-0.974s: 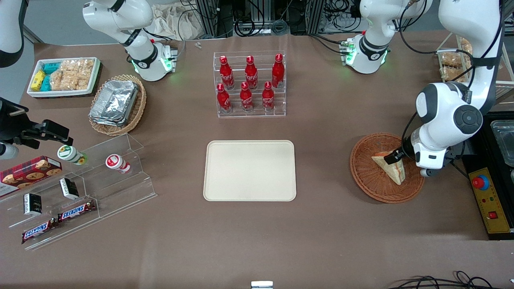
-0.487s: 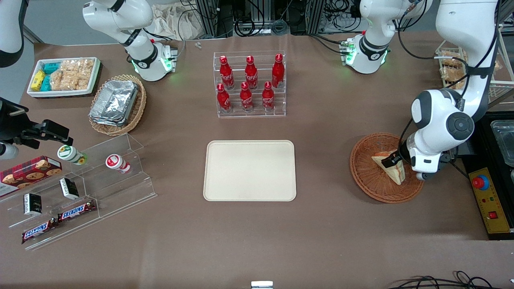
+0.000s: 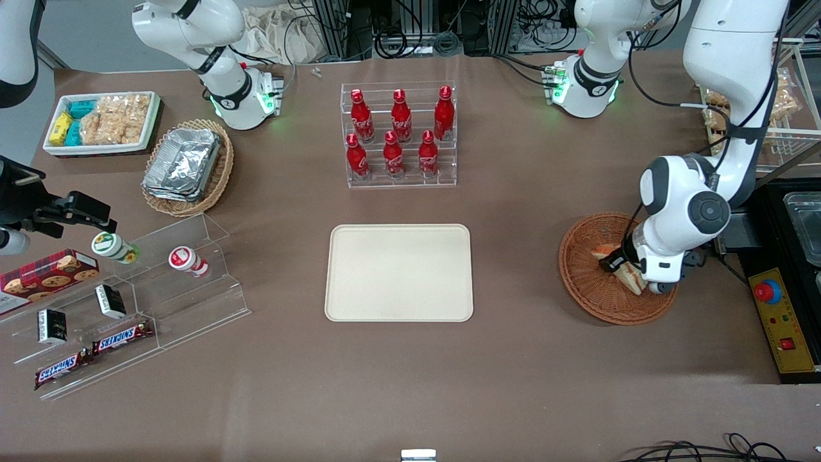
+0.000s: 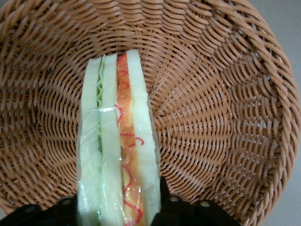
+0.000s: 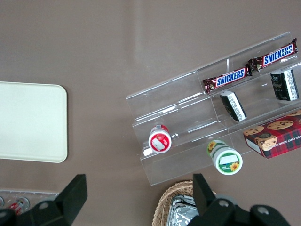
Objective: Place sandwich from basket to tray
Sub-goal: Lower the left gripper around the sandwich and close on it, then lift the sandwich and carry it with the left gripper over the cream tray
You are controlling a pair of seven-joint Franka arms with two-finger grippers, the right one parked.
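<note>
End effector (image 3: 617,264): down inside the basket, its dark fingers either side of the sandwich; whether they press on it or stand clear cannot be told.
Sandwich (image 4: 116,141): wrapped in clear film, cut edge up, standing on the weave of the basket with green filling in one half and red in the other.
Basket (image 3: 587,282): on the tabletop toward the working arm's end; rim rises all round the sandwich, with bare weave showing on both flanks.
Tray (image 3: 399,272): flat on the tabletop, nothing on it, well apart from the basket.
Open room: bare tabletop (image 3: 516,256) between basket rim and tray edge.
Bottle rack (image 3: 399,136): farther from the front camera than the tray, apart from its edge.
Control box (image 3: 784,321): just beside the basket, at the tabletop's edge.
</note>
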